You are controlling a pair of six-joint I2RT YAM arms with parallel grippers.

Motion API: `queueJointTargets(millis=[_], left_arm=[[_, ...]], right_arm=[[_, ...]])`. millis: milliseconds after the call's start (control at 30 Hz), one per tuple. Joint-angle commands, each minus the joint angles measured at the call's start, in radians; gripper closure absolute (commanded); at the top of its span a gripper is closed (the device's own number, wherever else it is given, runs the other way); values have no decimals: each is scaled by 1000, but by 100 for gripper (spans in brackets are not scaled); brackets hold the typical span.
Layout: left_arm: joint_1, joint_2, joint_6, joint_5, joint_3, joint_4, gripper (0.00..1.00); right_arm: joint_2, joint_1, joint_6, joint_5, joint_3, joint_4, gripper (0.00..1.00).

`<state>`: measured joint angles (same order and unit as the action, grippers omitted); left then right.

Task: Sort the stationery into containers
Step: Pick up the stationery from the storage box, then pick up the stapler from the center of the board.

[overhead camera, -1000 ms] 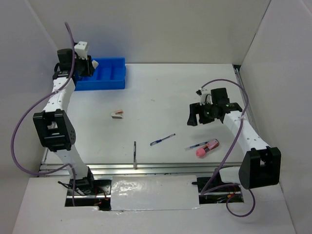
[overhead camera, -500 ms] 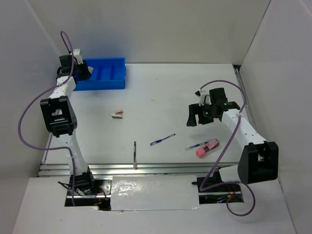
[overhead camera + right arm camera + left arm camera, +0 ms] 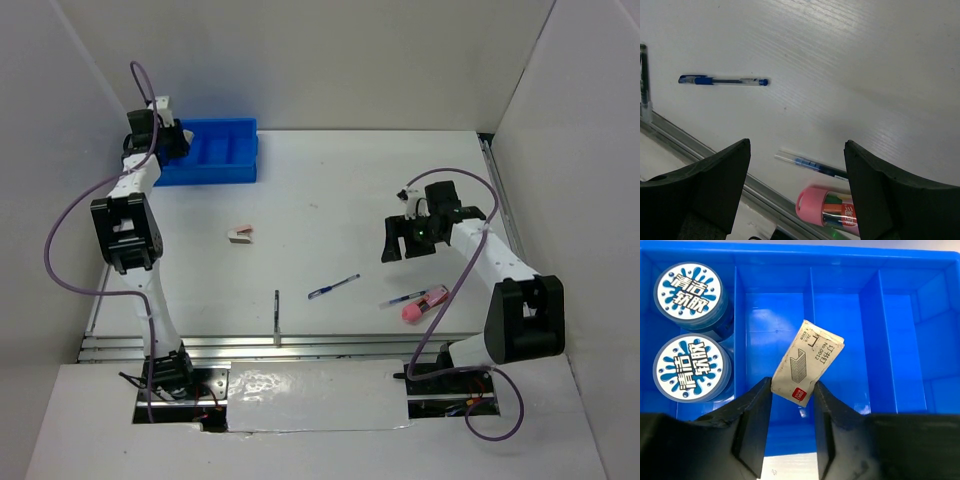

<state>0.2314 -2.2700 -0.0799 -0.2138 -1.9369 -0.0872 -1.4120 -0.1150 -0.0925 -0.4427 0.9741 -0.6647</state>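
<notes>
The blue tray [image 3: 228,150] stands at the far left; in the left wrist view its dividers [image 3: 870,315] show from above. Two tubs of cleaning gel [image 3: 688,290] [image 3: 691,367] lie in its leftmost compartment. My left gripper [image 3: 165,137] [image 3: 792,390] hangs over the tray, shut on the corner of a small white box [image 3: 807,362] with a red mark, tilted above a middle divider. My right gripper [image 3: 402,240] [image 3: 797,150] is open and empty above a blue pen [image 3: 812,165] [image 3: 402,299] and the pink tube [image 3: 832,210] [image 3: 424,304].
A second blue pen [image 3: 333,287] [image 3: 722,80] lies mid-table. A thin dark stick [image 3: 276,315] [image 3: 644,80] lies by the metal rail at the near edge. A small white and pink eraser [image 3: 240,235] lies left of centre. White walls enclose the table.
My left arm has folded upward and brought the white box lower over the tray's left end. My right gripper has barely moved. The loose items have not moved.
</notes>
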Motion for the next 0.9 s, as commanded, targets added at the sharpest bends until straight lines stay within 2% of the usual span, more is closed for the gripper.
queueJointTargets(millis=[0, 33, 200, 233, 267, 333, 400, 433, 467, 500, 567, 700, 867], left_arm=[[-3, -23, 5, 22, -46, 61, 51], [-1, -22, 3, 25, -53, 58, 44], [9, 29, -12, -2, -28, 78, 23], [14, 58, -24, -36, -13, 110, 11], [19, 72, -26, -59, -7, 116, 9], [29, 119, -18, -128, 13, 109, 13], [34, 156, 6, -296, 41, 96, 19], [34, 197, 55, -352, 83, 58, 24], [31, 222, 68, -443, 113, 38, 26], [26, 246, 157, -484, 142, 15, 27], [6, 315, 236, -570, 243, -71, 30], [-41, 380, 490, -610, 372, -276, 34], [-125, 371, 634, -581, 476, -442, 35]], right_arm=[[-8, 3, 10, -11, 35, 17, 18], [-11, 3, 11, -13, 35, 16, 18], [-10, 3, 11, -14, 46, 10, 18], [-8, 0, 13, -14, 46, 10, 18], [-5, 0, 13, -17, 49, 10, 18], [2, -3, 13, -14, 49, 7, 18], [13, -2, 13, -8, 46, 5, 18], [27, -2, 13, -8, 43, 5, 18], [31, 0, 11, -7, 40, 7, 18], [41, -2, 10, -5, 34, 5, 18], [50, -5, 8, -4, 25, 4, 18], [64, -12, 5, -5, 14, 5, 18], [67, -21, 5, -1, 21, -1, 19]])
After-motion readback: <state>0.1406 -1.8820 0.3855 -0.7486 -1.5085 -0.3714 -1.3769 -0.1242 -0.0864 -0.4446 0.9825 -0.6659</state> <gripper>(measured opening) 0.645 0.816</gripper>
